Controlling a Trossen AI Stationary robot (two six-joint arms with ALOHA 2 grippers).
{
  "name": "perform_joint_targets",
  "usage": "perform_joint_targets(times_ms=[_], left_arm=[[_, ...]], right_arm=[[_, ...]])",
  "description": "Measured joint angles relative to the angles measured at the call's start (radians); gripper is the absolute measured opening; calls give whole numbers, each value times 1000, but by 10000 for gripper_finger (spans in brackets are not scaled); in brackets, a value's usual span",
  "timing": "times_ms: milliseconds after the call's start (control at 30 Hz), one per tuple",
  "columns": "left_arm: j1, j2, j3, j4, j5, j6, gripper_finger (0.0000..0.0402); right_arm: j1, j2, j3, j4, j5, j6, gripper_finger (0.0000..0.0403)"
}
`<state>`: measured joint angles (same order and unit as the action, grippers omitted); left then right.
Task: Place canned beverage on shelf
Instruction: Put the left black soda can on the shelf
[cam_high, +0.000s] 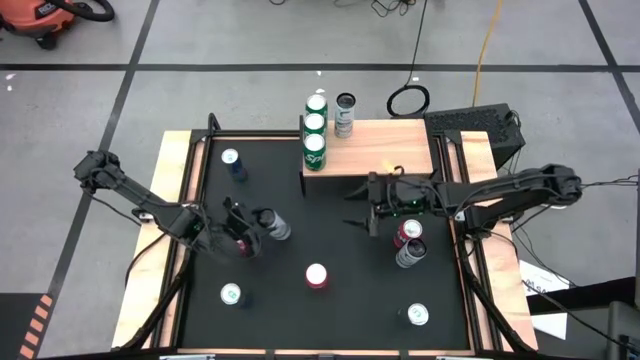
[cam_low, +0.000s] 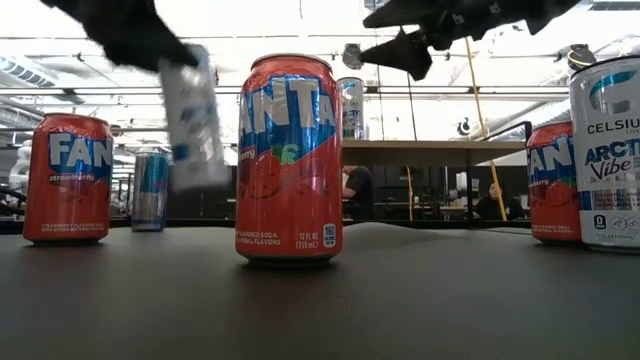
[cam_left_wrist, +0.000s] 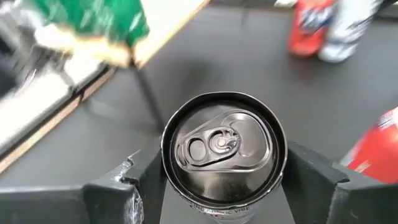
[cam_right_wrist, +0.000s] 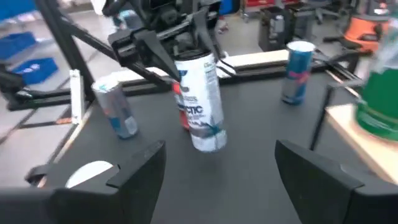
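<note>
Your left tool (cam_high: 262, 222) is clamped on a white can (cam_high: 275, 226), lifted off the counter (cam_high: 350, 290) to reach the shelf (cam_high: 385, 150); your right tool (cam_high: 365, 211) hovers spread apart.

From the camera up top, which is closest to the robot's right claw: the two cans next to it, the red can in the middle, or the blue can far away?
From the right gripper:
1. The red and white can pair, just beside it on the mat's right side.
2. The red Fanta can, mid-mat, toward the front.
3. The blue can, far-left corner of the mat.
</note>
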<state>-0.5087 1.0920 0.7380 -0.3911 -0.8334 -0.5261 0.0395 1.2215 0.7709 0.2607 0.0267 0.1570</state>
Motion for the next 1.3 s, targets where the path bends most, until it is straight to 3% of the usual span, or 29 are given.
perform_joint_targets(times_ms=[167, 567, 867, 1300], left_arm=[[29, 0, 3, 269, 121, 251, 242], [132, 91, 3, 481, 296, 415, 241], [205, 172, 3, 620, 393, 491, 240], [229, 179, 3, 692, 511, 562, 240]], right_arm=[[45, 75, 0, 110, -1, 0, 288], [73, 236, 3, 386, -5, -27, 288], [73, 327, 109, 301, -49, -62, 289], [66, 439, 225, 195, -62, -53, 288]])
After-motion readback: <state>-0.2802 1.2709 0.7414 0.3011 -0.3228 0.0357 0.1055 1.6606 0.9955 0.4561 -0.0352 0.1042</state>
